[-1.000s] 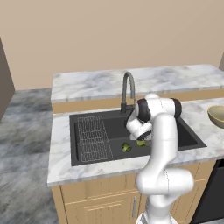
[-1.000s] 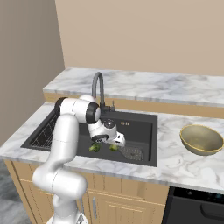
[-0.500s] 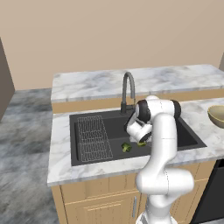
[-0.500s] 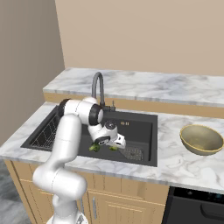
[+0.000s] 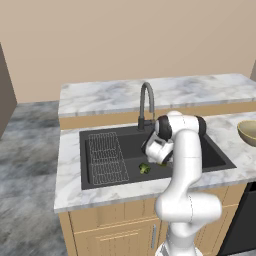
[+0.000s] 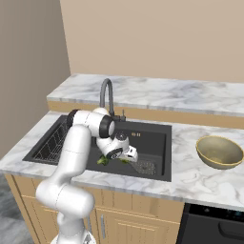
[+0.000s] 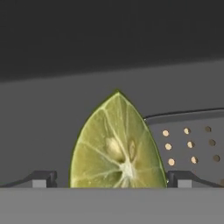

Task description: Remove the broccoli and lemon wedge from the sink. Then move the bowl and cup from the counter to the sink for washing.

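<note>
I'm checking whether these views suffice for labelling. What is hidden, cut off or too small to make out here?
- Yellow-green lemon wedge: bottom cut off in hand view; in both base views, mostly behind the end effector.
- Tan-yellow bowl: cut by left base view's right edge.
- Dark green broccoli floret: too small for detail.

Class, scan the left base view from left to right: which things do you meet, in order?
Wire rack → broccoli → bowl, cut by the right edge. The faucet, gripper and lemon wedge overlap near the arm, so I leave them out.
</note>
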Motion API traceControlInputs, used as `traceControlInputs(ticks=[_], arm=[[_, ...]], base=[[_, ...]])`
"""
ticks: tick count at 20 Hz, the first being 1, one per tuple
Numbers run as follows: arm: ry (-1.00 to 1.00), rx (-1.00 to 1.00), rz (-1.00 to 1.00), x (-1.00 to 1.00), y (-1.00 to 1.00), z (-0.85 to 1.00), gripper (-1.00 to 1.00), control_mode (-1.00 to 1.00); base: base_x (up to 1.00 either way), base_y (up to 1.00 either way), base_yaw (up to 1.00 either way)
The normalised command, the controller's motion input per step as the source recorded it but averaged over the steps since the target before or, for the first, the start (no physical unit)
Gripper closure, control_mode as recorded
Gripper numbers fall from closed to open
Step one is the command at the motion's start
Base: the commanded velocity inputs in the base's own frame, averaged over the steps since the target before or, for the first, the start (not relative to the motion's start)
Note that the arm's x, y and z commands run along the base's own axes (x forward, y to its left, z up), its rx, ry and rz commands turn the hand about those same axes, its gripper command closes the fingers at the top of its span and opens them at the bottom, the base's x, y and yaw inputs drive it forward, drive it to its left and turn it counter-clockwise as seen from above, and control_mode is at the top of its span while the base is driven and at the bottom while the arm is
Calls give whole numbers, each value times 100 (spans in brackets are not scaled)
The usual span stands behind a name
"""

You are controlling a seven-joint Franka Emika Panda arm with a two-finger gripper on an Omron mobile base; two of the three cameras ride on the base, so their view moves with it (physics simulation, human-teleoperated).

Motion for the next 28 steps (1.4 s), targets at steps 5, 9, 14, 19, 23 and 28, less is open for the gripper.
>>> traceControlInputs(ticks=[5,9,14,19,23,28], arm=[[7,-1,0,7,1,-15,100,-100],[10,-3,0,0,1,-17,100,-100],[5,-1,0,0,0,-9,100,-100],[0,0,0,-2,0,0,100,-100],[-6,0,0,-10,-4,1,100,-100],[-3,0,0,-13,-7,0,100,-100]], base=[[0,0,0],[0,0,0],[0,0,0],[0,0,0],[0,0,0],[0,0,0]])
